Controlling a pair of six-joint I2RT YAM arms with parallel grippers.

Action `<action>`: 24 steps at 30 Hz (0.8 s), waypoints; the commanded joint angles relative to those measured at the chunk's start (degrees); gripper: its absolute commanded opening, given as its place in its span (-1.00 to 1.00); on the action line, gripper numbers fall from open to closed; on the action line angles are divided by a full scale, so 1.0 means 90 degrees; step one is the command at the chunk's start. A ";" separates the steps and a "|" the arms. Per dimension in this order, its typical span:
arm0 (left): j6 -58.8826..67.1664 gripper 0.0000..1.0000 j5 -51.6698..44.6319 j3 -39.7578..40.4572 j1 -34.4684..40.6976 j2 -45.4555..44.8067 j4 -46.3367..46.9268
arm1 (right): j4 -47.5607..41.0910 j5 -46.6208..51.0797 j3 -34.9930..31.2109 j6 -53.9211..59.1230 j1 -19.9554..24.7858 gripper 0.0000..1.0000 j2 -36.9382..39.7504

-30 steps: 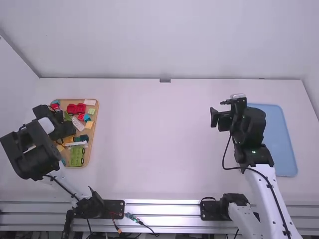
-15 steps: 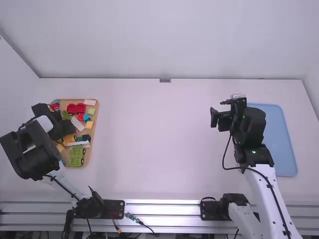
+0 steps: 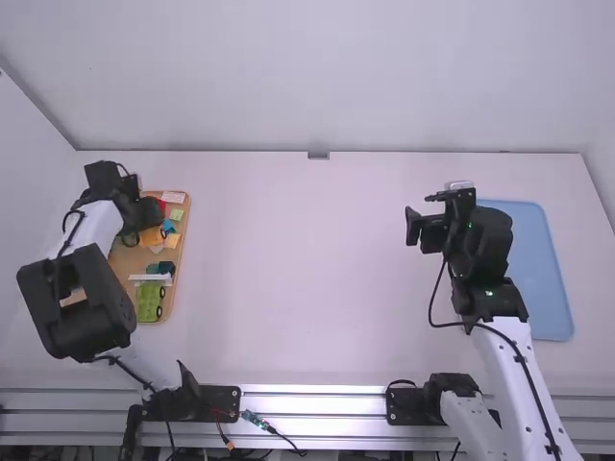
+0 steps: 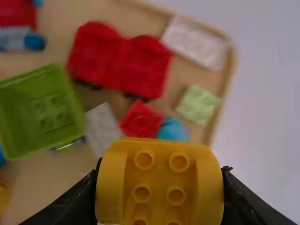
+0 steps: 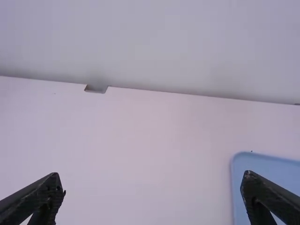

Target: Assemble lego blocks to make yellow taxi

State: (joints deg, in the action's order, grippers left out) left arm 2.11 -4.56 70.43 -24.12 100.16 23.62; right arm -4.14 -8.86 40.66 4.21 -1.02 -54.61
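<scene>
Holding the yellow block (image 4: 161,201) between its fingers, left gripper (image 4: 161,166) sits over the far part of the tray (image 3: 184,252). Right gripper (image 5: 152,177) has its fingers spread, nothing between them, well apart from the tray, off to its right. Blue tray (image 5: 272,168) lies on that same side of the tray, even farther off.

Main risk, my guess: snagging. Red block (image 4: 119,61), green bin (image 4: 40,112), small red block (image 4: 140,120) and blue piece (image 4: 173,130) all crowd inside the tray, so a low exit could knock them about or tip something over the tray's rim. Lifting straight up first should avoid most of that.

Second: slip or twist. Grip is on the block's two sides; if it's off-centre, a bump on the tray's rim could turn the block, and it'd land crooked. Pressing other parts on would make that worse.

Nothing built on the table (image 3: 317,259) right of the tray, so likely early in the job. Putting the block down tilted there would spoil the base.
</scene>
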 commanded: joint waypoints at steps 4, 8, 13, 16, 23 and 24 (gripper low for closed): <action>0.0498 -0.96 -0.0034 -0.0753 0.1462 -0.0984 -0.0444 | -0.0017 -0.0032 0.0202 -0.0153 -0.0022 0.99 0.0080; 0.0772 -0.96 0.0002 -0.1413 0.2674 -0.1491 -0.1061 | -0.0119 -0.0032 0.0202 -0.0158 -0.0012 0.99 0.0121; 0.2033 -0.96 -0.0114 -0.1790 0.4165 -0.1676 -0.0911 | -0.0306 -0.0036 0.0199 -0.0158 -0.0019 0.98 0.0364; 0.2710 -0.97 -0.0114 -0.1785 0.4758 -0.1656 -0.0542 | -0.0398 -0.0034 0.0199 -0.0158 -0.0015 0.99 0.0517; 0.4381 -0.96 -0.0420 -0.1792 0.6127 -0.1260 -0.0272 | -0.0738 -0.0032 0.0199 -0.0151 -0.0017 0.99 0.0969; 0.4469 -0.96 -0.0396 -0.1792 0.6258 -0.1168 -0.0311 | -0.0775 -0.0034 0.0199 -0.0146 -0.0017 0.99 0.1013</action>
State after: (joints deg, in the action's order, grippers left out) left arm 35.29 -7.44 54.41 30.72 87.92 20.64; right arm -10.96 -8.86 40.64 3.01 -1.02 -46.48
